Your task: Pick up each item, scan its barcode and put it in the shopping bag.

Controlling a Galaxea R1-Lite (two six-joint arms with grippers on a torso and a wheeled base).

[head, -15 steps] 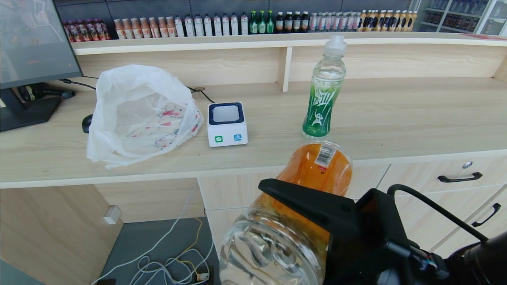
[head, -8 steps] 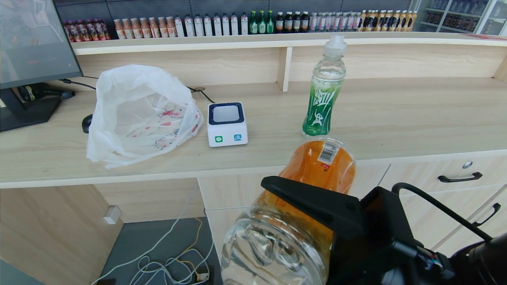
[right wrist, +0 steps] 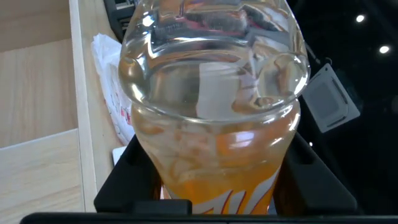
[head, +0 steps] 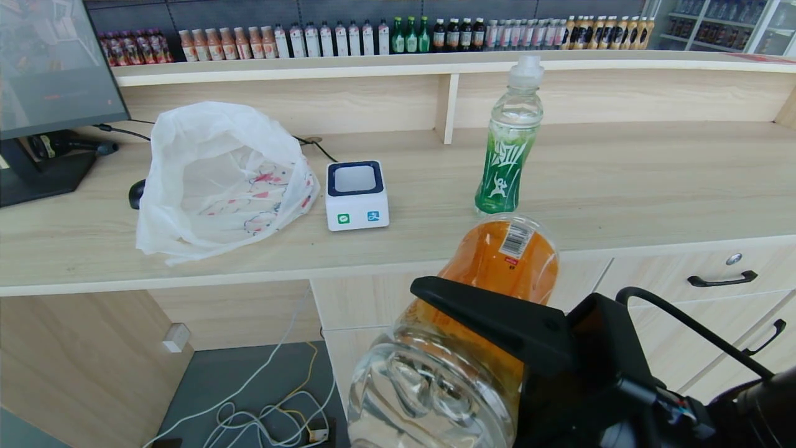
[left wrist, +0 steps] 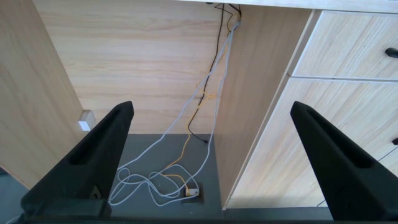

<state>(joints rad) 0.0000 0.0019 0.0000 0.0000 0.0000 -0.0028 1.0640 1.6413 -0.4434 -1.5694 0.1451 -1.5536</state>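
Observation:
My right gripper (head: 497,339) is shut on an orange-labelled bottle (head: 472,311), held on its side in front of the counter edge, clear base toward me and a barcode sticker (head: 514,240) facing up. The same bottle (right wrist: 214,118) sits between the right fingers in the right wrist view. A green-labelled bottle (head: 510,143) stands upright on the counter (head: 622,186) just beyond it. The white scanner box (head: 356,195) sits to the left of that, and the white plastic shopping bag (head: 217,180) lies open farther left. My left gripper (left wrist: 211,162) hangs open below the counter, over floor cables.
A monitor (head: 50,68) and its stand occupy the counter's far left, with a dark mouse (head: 136,193) beside the bag. A raised shelf (head: 435,65) runs along the back, drinks lined up behind it. Drawers with black handles (head: 721,280) sit under the counter at right.
The held orange bottle shifted slightly up and to the right a second ago, then stayed still. Nothing else has moved.

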